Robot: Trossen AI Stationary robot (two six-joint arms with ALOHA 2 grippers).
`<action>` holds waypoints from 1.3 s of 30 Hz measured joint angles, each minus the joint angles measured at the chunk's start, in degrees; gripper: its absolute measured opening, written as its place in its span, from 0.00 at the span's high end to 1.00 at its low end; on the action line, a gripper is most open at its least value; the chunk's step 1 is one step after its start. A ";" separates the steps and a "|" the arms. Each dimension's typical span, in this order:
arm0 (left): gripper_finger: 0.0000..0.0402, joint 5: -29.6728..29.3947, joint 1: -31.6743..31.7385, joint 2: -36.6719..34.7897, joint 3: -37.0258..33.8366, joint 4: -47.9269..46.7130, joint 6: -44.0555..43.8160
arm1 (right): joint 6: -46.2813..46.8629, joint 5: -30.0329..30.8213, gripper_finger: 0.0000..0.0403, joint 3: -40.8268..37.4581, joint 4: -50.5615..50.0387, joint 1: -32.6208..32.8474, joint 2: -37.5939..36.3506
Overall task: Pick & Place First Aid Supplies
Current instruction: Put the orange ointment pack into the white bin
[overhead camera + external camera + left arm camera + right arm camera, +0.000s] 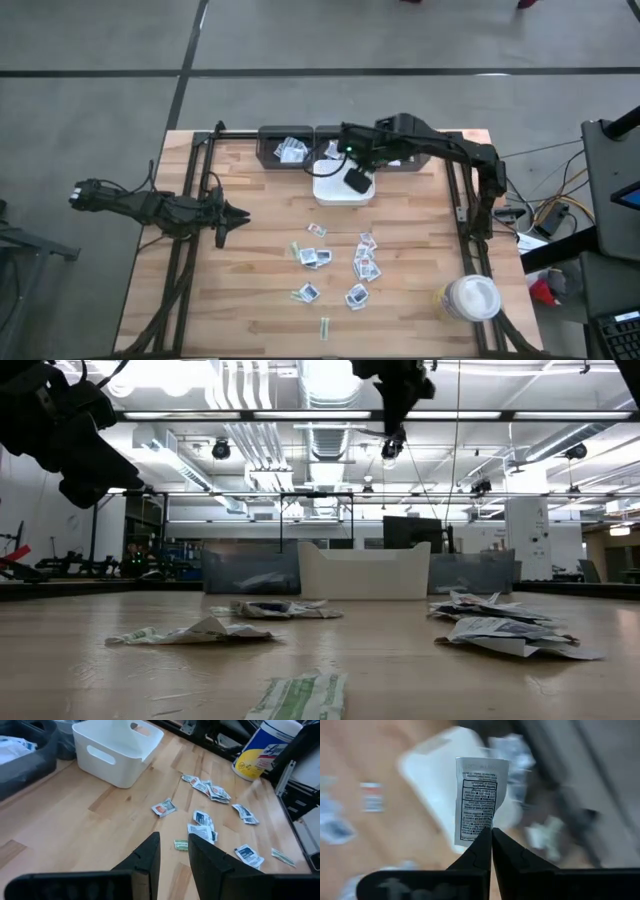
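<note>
The first aid supplies (pixel 364 262) are small flat packets scattered over the near half of the wooden table; the left wrist view shows them too (pixel 210 791). My right gripper (pixel 491 831) hangs high above the white tray (pixel 340 192), shut on one white packet with black print (pixel 476 795). My left gripper (pixel 174 846) waits at the table's left side (pixel 238 213). It is open with a narrow gap, well above the wood, and nothing is between its fingers. My right gripper pinches the packet's near end (pixel 481 827) between its two fingertips. The fingers slant steeply down from above. The packet sticks out past the fingertips, slightly bowed and lifted clear, with the tray and table far below it.
Dark bins (pixel 285 148) holding packets stand along the far edge behind the tray. A round white-lidded jar (pixel 472 298) stands at the near right corner. Black frame rails (pixel 185 250) run along both sides of the table.
</note>
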 joint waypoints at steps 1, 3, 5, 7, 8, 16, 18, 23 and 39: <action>0.77 -0.51 0.01 0.00 0.00 0.00 0.08 | -0.01 2.22 0.98 0.16 -1.36 -0.37 0.00; 0.77 -1.35 0.00 0.00 0.00 0.01 0.08 | -0.38 5.52 0.98 0.23 -3.19 -1.49 0.02; 0.77 -2.06 0.01 0.00 -0.01 0.00 0.09 | -1.55 7.15 0.98 -0.35 -3.14 -2.98 0.02; 0.77 -2.26 0.01 0.00 0.00 0.00 0.10 | -3.37 7.49 0.98 -1.18 -2.33 -4.79 0.14; 0.77 -2.26 0.01 0.00 -0.01 0.00 0.10 | -4.75 7.49 0.98 -1.80 -1.34 -5.80 0.28; 0.77 -2.26 0.01 0.00 0.00 0.00 0.10 | -14.87 0.72 0.98 -7.39 10.45 -11.60 0.44; 0.77 -2.26 0.01 0.00 0.00 0.00 0.10 | -16.69 -0.35 0.98 -9.18 12.76 -11.66 0.44; 0.77 -2.26 0.01 0.00 -0.01 0.00 0.10 | -20.74 -0.93 0.98 -14.19 16.77 -11.30 0.44; 0.77 -2.26 0.01 0.00 -0.01 -0.02 0.13 | -31.04 -7.36 0.98 -32.94 32.44 -9.81 0.46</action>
